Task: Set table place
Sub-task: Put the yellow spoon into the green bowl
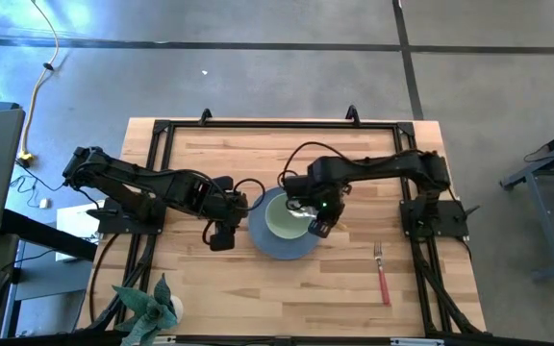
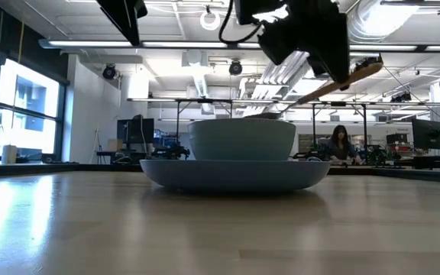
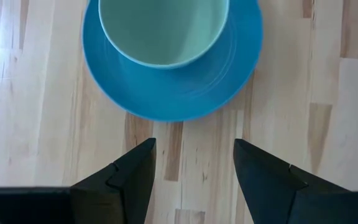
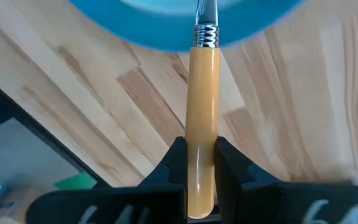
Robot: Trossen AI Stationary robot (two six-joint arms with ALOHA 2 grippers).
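A round blue plate (image 1: pixel 258 235) lies on the wood table (image 1: pixel 354 298) near its middle, and a pale green bowl (image 1: pixel 282 221) stands on it; both show in the low view, plate (image 2: pixel 235 174) and bowl (image 2: pixel 241 140). My right gripper (image 1: pixel 321 227) is above the plate's right side, shut on a yellow-handled spoon (image 2: pixel 342 82). My left gripper (image 1: pixel 221 236) is open and empty just left of the plate (image 3: pixel 173 87), its fingers toward it. A red-handled fork (image 1: pixel 383 277) lies flat on the table at the near right. My right gripper pinches the spoon's yellow handle (image 4: pixel 202 134) between its two fingers, toward the handle's free end. The fingers lie across the handle. The spoon is lifted clear of the table and slants, its metal shaft (image 4: pixel 207 12) pointing down toward the plate and bowl; its bowl end shows over the green bowl.
A black metal frame (image 1: pixel 277 125) runs along the table's far, left and right sides. A small potted plant (image 1: pixel 150 303) stands at the near left corner. Bare wood lies in front of the plate. A person (image 2: pixel 341 143) sits far back in the room.
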